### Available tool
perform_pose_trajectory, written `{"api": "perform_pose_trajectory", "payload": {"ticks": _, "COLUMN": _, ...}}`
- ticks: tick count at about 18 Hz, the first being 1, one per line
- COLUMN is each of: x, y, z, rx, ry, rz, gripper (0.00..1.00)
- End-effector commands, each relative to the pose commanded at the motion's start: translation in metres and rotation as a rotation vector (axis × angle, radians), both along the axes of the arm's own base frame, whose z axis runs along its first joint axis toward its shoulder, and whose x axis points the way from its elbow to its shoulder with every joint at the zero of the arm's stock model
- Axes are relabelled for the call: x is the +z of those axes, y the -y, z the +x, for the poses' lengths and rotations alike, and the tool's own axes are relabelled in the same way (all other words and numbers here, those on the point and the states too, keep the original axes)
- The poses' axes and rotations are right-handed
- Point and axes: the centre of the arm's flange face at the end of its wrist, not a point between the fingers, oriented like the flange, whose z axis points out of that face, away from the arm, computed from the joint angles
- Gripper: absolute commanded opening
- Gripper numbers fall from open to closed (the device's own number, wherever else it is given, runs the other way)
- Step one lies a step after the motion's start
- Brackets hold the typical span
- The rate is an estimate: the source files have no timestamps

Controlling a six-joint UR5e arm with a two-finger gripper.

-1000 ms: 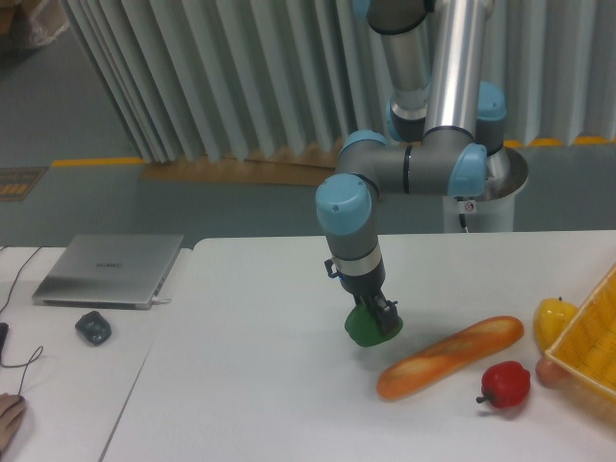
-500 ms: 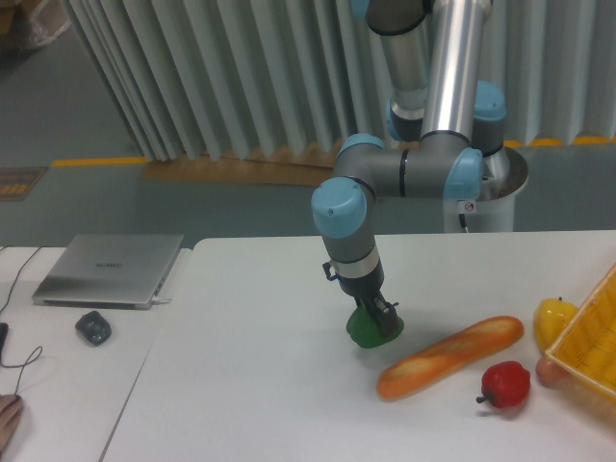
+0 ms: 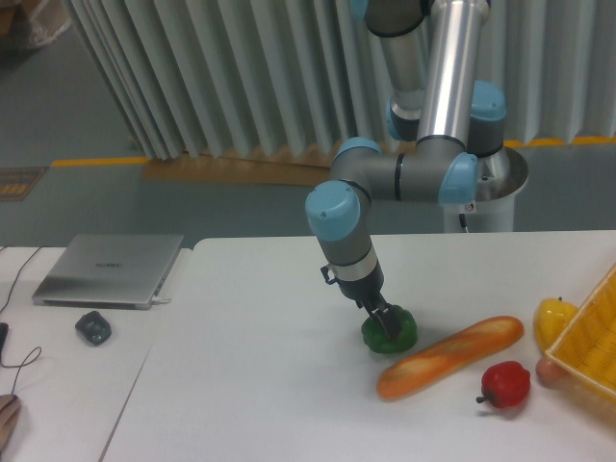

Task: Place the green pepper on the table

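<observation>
Behind the work area hangs a wall of pale grey vertical blinds (image 3: 221, 77), their slats reaching down to a grey floor (image 3: 87, 202). A yellow stripe (image 3: 96, 161) runs along the floor near the foot of the blinds, and a strip of brownish board (image 3: 241, 173) lies beside it. At the left stands a lower white desk (image 3: 58, 375) with a closed silver laptop (image 3: 108, 269), a dark mouse (image 3: 92, 327) and thin cables (image 3: 19, 366). The light is soft and even.

The yellow basket (image 3: 589, 346) is cut off at the right edge, hiding part of the yellow pepper (image 3: 554, 319).
</observation>
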Motion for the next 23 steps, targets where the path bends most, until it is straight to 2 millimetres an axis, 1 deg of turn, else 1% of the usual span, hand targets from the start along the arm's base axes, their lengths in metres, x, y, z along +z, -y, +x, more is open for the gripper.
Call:
{"api": "perform_pose_trajectory", "payload": {"ticks": 2, "x": 0.017, "y": 0.000, "z": -0.004, "rx": 0.004, "ry": -0.016, "rz": 0.026, "gripper": 1.00}}
{"api": "perform_pose_trajectory", "payload": {"ticks": 3, "x": 0.031, "y": 0.000, "z": -0.010, "rx": 0.006, "ry": -0.032, "rz": 0.045, "gripper": 1.00}}
{"api": "perform_pose_trajectory", "payload": {"ticks": 4, "x": 0.052, "y": 0.007, "z": -0.025, "rx": 0.024, "ry": -0.044, "rz": 0.074, "gripper": 1.00}}
{"api": "perform_pose_trajectory", "payload": {"ticks": 5, "x": 0.068, "y": 0.017, "z": -0.039, "rx": 0.031, "ry": -0.049, "rz": 0.095, "gripper": 1.00}}
{"api": "perform_pose_trajectory", "payload": {"ticks": 6, "x": 0.082, "y": 0.022, "z": -0.048, "rx": -0.001, "ry": -0.047, "rz": 0.114, "gripper": 1.00}}
{"api": "perform_pose_trajectory", "payload": {"ticks": 7, "x": 0.094, "y": 0.033, "z": -0.057, "rx": -0.045, "ry": -0.033, "rz": 0.112, "gripper": 1.00}}
{"api": "perform_pose_trajectory", "payload": {"ticks": 8, "x": 0.108, "y": 0.050, "z": -0.066, "rx": -0.097, "ry": -0.020, "rz": 0.088, "gripper": 1.00}}
{"api": "perform_pose_trajectory", "payload": {"ticks": 9, "x": 0.114, "y": 0.065, "z": -0.077, "rx": -0.153, "ry": -0.001, "rz": 0.059, "gripper": 1.00}}
{"api": "perform_pose_trajectory", "payload": {"ticks": 10, "x": 0.116, "y": 0.074, "z": -0.088, "rx": -0.193, "ry": 0.012, "rz": 0.043, "gripper": 1.00}}
{"api": "perform_pose_trajectory", "payload": {"ticks": 13, "x": 0.120, "y": 0.085, "z": -0.110, "rx": -0.245, "ry": 0.016, "rz": 0.042, "gripper": 1.00}}
{"api": "perform_pose_trajectory", "payload": {"ticks": 16, "x": 0.137, "y": 0.104, "z": -0.132, "rx": -0.330, "ry": 0.013, "rz": 0.055, "gripper": 1.00}}
{"api": "perform_pose_trajectory", "payload": {"ticks": 17, "x": 0.138, "y": 0.109, "z": -0.136, "rx": -0.362, "ry": 0.024, "rz": 0.049, "gripper": 1.00}}
{"api": "perform_pose_trajectory", "payload": {"ticks": 19, "x": 0.146, "y": 0.117, "z": -0.138, "rx": -0.393, "ry": 0.038, "rz": 0.048, "gripper": 1.00}}
{"api": "perform_pose_trajectory", "payload": {"ticks": 21, "x": 0.150, "y": 0.122, "z": -0.135, "rx": -0.431, "ry": 0.103, "rz": 0.064, "gripper": 1.00}}
{"api": "perform_pose_trajectory", "payload": {"ticks": 23, "x": 0.157, "y": 0.115, "z": -0.122, "rx": -0.442, "ry": 0.175, "rz": 0.139, "gripper": 1.00}}
